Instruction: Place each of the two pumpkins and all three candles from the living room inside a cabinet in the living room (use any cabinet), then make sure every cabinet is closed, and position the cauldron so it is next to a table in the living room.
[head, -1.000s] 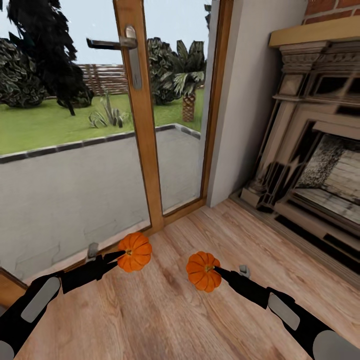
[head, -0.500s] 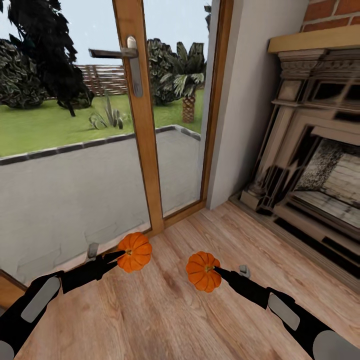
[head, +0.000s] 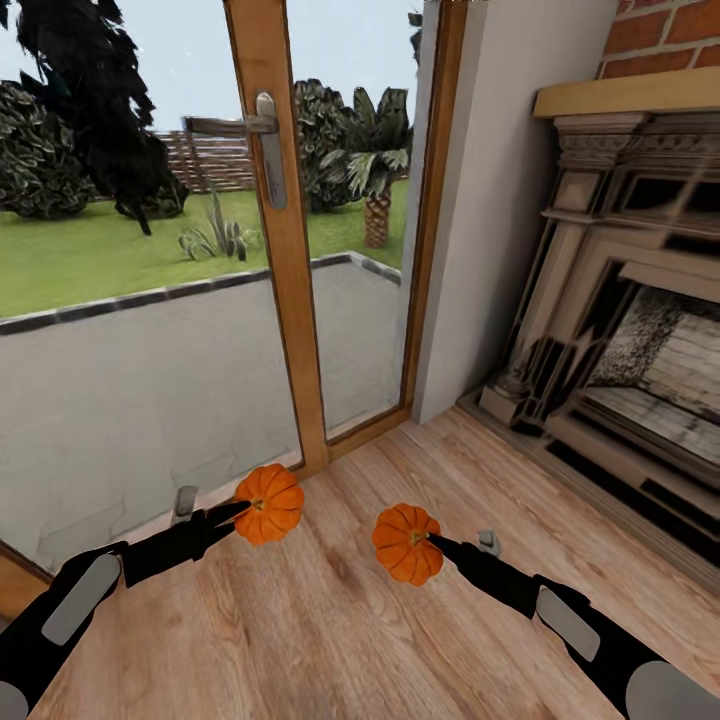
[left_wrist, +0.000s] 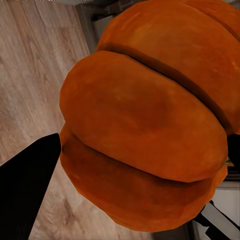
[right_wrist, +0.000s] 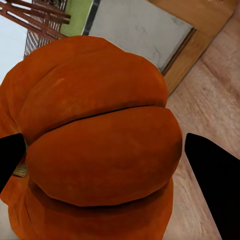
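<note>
Two small orange pumpkins hang above the wood floor, one in each hand. My left gripper (head: 241, 509) is shut on the left pumpkin (head: 270, 503), close to the glass door's bottom rail. My right gripper (head: 431, 541) is shut on the right pumpkin (head: 405, 543). In the left wrist view the pumpkin (left_wrist: 145, 125) bulges between black fingers (left_wrist: 27, 175). In the right wrist view the other pumpkin (right_wrist: 100, 145) sits between dark fingertips (right_wrist: 212, 172). The candles, cabinet, cauldron and table are out of view.
A wood-framed glass patio door (head: 288, 300) with a metal handle (head: 262, 125) stands straight ahead, a garden behind it. A white wall section (head: 490, 220) and an ornate stone fireplace (head: 630, 330) are at the right. Wood floor (head: 330, 630) lies below both arms.
The whole picture has shifted slightly, so the camera has moved. Both grippers keep their pumpkins in the same place relative to me.
</note>
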